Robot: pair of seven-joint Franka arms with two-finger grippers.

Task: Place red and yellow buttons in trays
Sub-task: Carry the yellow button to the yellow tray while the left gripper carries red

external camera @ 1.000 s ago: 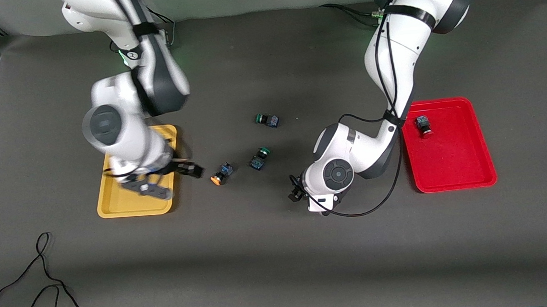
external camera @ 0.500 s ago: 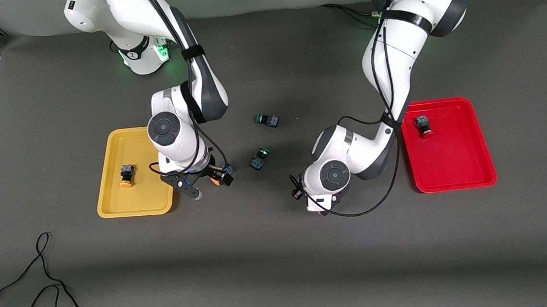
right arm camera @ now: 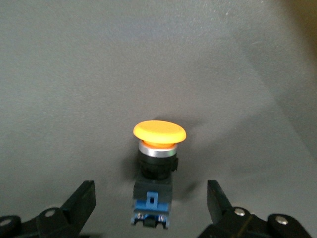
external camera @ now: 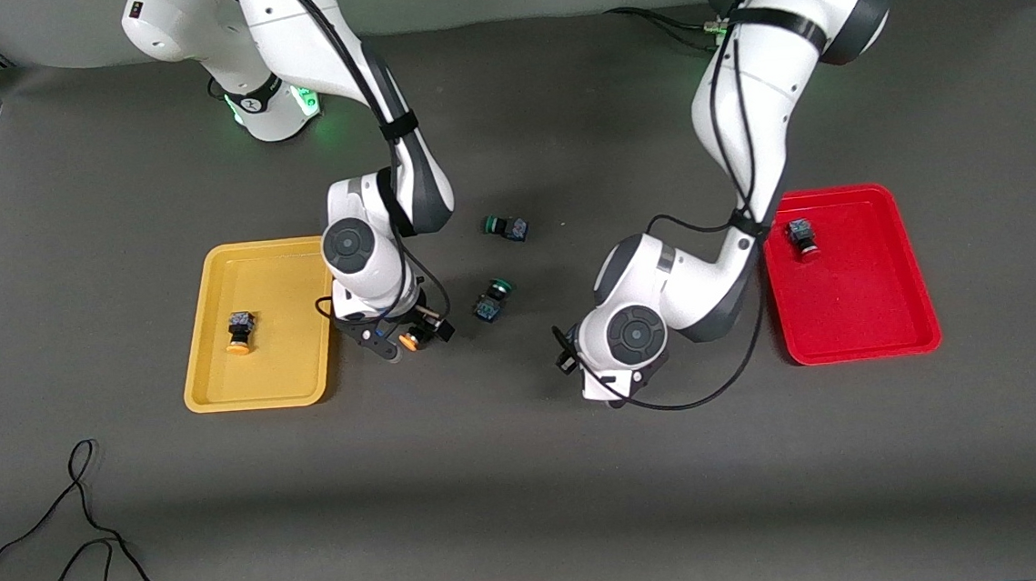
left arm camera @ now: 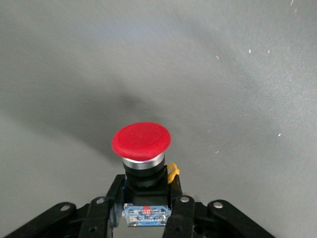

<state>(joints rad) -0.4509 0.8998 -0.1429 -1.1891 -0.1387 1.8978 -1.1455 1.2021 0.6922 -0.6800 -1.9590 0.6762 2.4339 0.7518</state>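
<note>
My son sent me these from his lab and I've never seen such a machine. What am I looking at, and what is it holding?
These are two white robot arms at a dark table, each ending in a two-finger pincer. The big picture looks down from above, facing the arms. The two small ones come from cameras on the wrists.

The left pincer is shut on a red-capped button. The right pincer stands open around a yellow-capped button lying on the table beside the yellow tray.

That tray already holds another yellow button, and the red tray holds a red button. Two green-capped buttons lie on the table between the arms.
</note>
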